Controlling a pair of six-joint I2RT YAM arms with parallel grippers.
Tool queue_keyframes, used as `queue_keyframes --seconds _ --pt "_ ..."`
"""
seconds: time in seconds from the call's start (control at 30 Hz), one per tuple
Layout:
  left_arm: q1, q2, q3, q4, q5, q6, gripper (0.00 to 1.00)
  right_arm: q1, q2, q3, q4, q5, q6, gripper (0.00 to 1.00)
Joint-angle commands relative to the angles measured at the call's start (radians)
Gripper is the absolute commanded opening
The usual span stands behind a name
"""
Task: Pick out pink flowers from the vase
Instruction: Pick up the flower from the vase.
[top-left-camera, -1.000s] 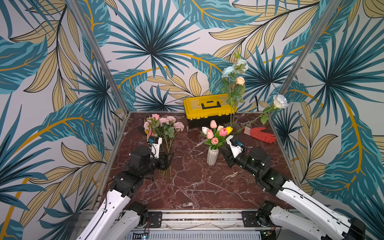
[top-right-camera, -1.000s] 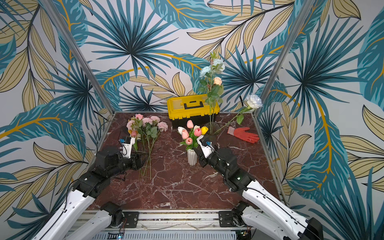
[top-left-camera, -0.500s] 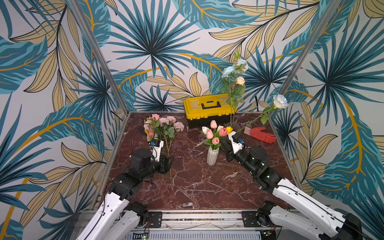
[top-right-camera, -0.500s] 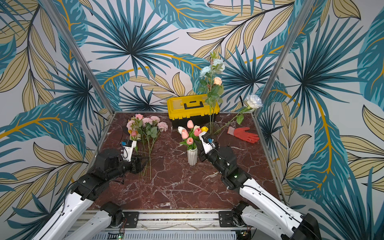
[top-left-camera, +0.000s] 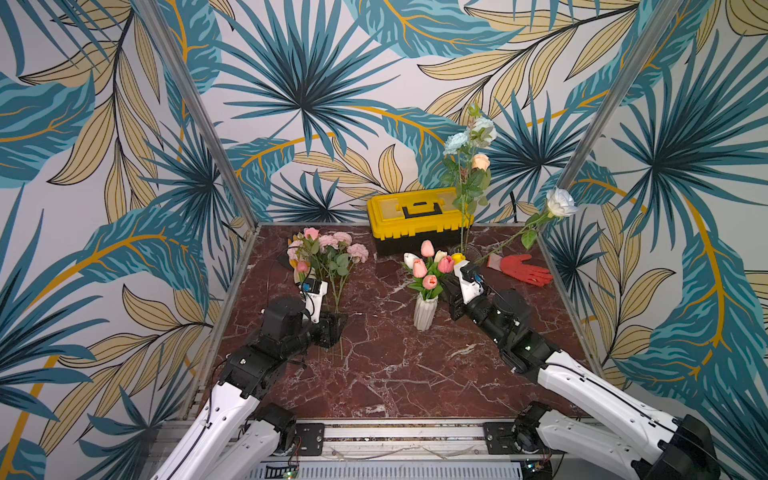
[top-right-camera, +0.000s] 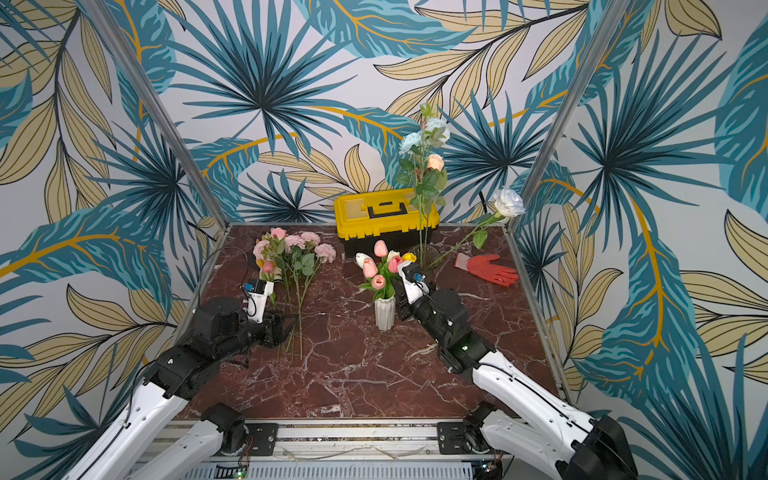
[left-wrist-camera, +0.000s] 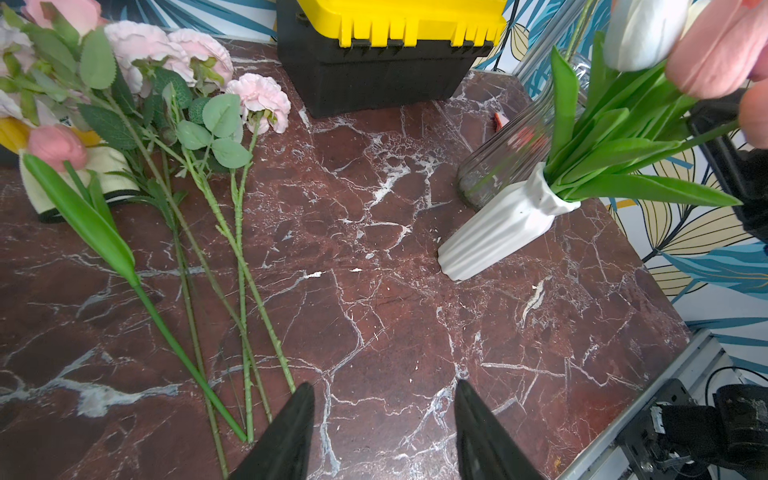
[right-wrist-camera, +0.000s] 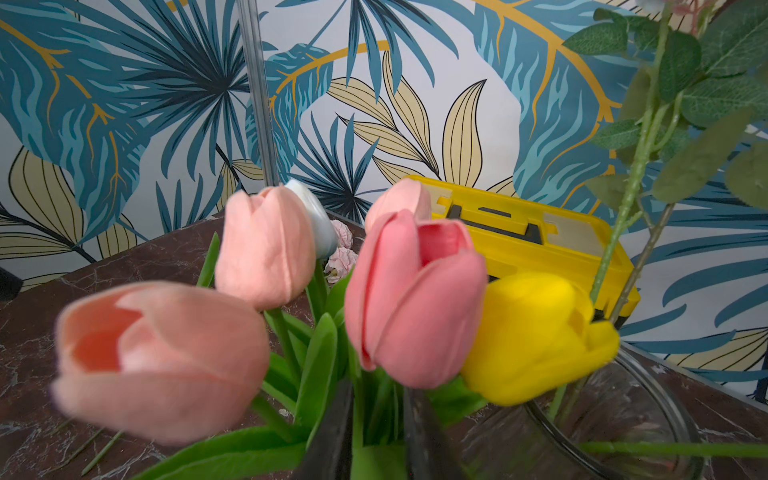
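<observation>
Risk of a tipped vase and a mixed handful

Pink tulips (right-wrist-camera: 415, 299) stand bunched in the white ribbed vase (top-left-camera: 424, 312) mid-table, packed in with a yellow tulip (right-wrist-camera: 536, 336) and a white tulip (right-wrist-camera: 316, 216). The right gripper (right-wrist-camera: 376, 403) sits low among their stems, under the blooms. Its jaws stand narrow with green stem and leaf between them, but whether they actually pinch anything, or which stem, cannot be told. That is the first hazard. The stems crowd together, so a squeeze here could catch the yellow bloom's stem or only a slippery leaf. A pull would then bring out the wrong flower or nothing.

Second, the vase looks slim and light, and nothing steadies it. The left gripper (left-wrist-camera: 384, 415) hangs wide and empty over the bare marble tabletop (left-wrist-camera: 374, 270). It is beside the stem ends of the pile of pink flowers (top-left-camera: 328, 249) lying on the table, well apart from the vase. A slanted draw, with leaves snagging in the narrow neck, could drag the vase over; a straight upward lift seems safer.

Third, the glass vase (left-wrist-camera: 507, 153) with its tall stems stands just beside the right arm's wrist. A wide swing could knock it or tangle in the leaning white rose (top-left-camera: 560, 202).
</observation>
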Motion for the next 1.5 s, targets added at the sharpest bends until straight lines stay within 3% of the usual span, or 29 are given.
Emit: queue_keyframes --seconds 0.0,0.3,0.8,1.47 --pt "-0.001 -0.002 -0.005 -0.003 -0.014 0.01 0.55 -0.005 0.017 -0.009 0.059 -0.012 0.02 0.2" --pt "0.003 0.006 -0.005 -0.003 -0.015 0.013 0.55 -0.014 0.011 0.006 0.037 -0.051 0.035 0.0" --pt "0.003 0.001 -0.008 -0.003 -0.018 0.018 0.55 -0.014 -0.119 0.099 -0.132 -0.08 0.025 0.0" --pt "0.003 0.018 0.03 0.064 0.143 0.068 0.6 -0.014 -0.267 0.531 -0.779 -0.169 -0.008 0.0"
